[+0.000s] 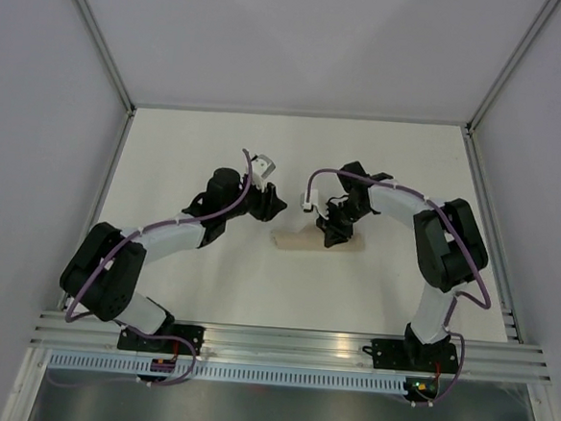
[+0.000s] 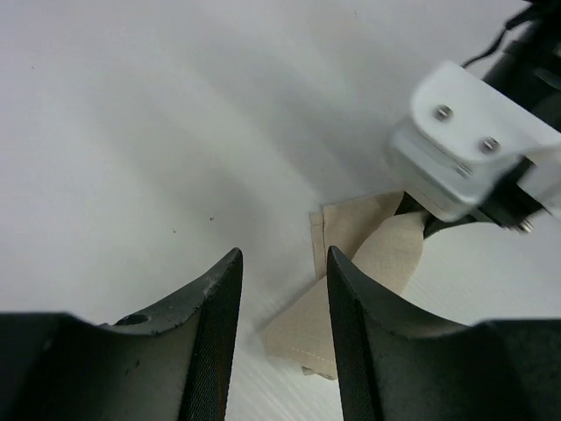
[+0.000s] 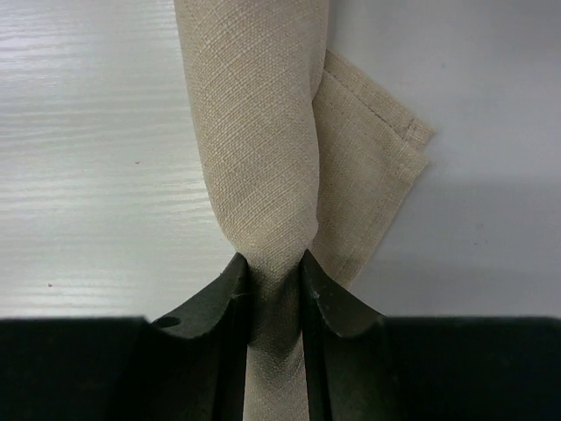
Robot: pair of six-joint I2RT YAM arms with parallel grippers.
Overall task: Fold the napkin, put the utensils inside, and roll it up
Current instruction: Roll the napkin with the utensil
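Clerk: Item one, the napkin [image 1: 302, 241]; location?
Checker: On the counter [image 1: 217, 148], between the two arms; the overhead view shows a narrow tan strip lying crosswise, its right portion under the right tool [image 1: 335, 232].
Clerk: Item two, that right tool; condition?
Checker: Clenched on the napkin; the right wrist view shows the cloth gathered into a tube and pinched between the two fingers [image 3: 226, 303]; a flat hemmed corner lies out to one side; judged to be a grip for turning or pinning the roll so that it does not spring loose.
Clerk: Item three, the left tool [image 2: 282, 254]?
Checker: Released; jaws apart, nothing between them; it sits well above the counter, just short of the napkin's near end; probably placed to steady or tuck that end, though that is a judgement.
Clerk: Item four, the utensils?
Checker: None visible in any view; whether they lie inside the roll cannot be told.
Clerk: Differences between views?
Checker: The overhead view gives both arms and the lie of the strip, but no grip detail; only the right wrist view shows the pinch and the layered corner; only the left wrist view shows the loose folded layers at the near end.
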